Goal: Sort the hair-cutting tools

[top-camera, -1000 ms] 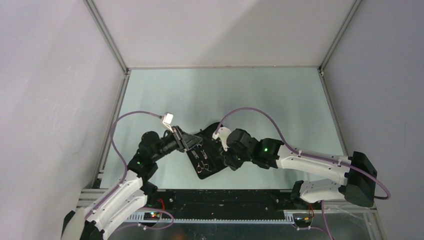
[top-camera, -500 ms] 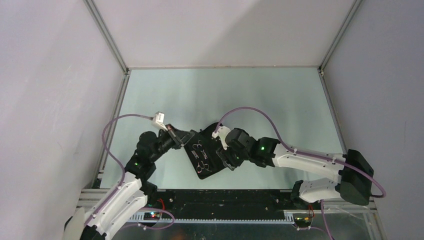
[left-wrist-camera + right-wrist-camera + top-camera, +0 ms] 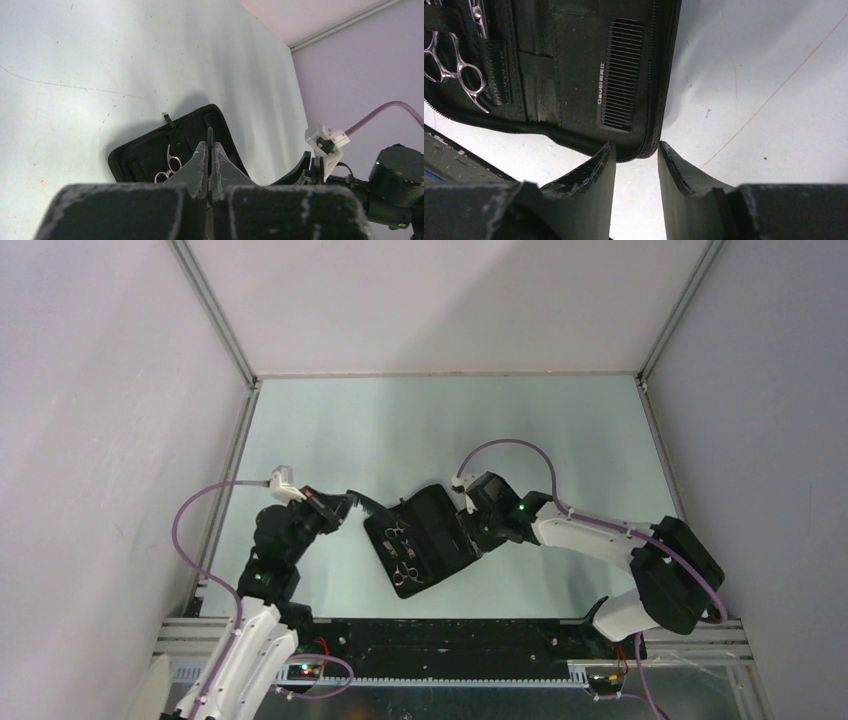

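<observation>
Scissors point(image 3: 455, 64) — slim, silver, ring-handled — and fine-toothed black comb point(image 3: 619, 75) in zip case point(image 3: 539, 75)

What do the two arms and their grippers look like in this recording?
The left arm and right arm have white shells on the lower links, black joints and wrists, and a small green light each. A purple cable loops along each arm to a white connector at the wrist. The left gripper and right gripper have black, wedge-shaped fingers with scuffed grey edges.

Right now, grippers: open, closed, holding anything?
Left gripper: closed on a thin black piece, unidentifiable.
Right gripper: open, astride the black case edge.
</observation>
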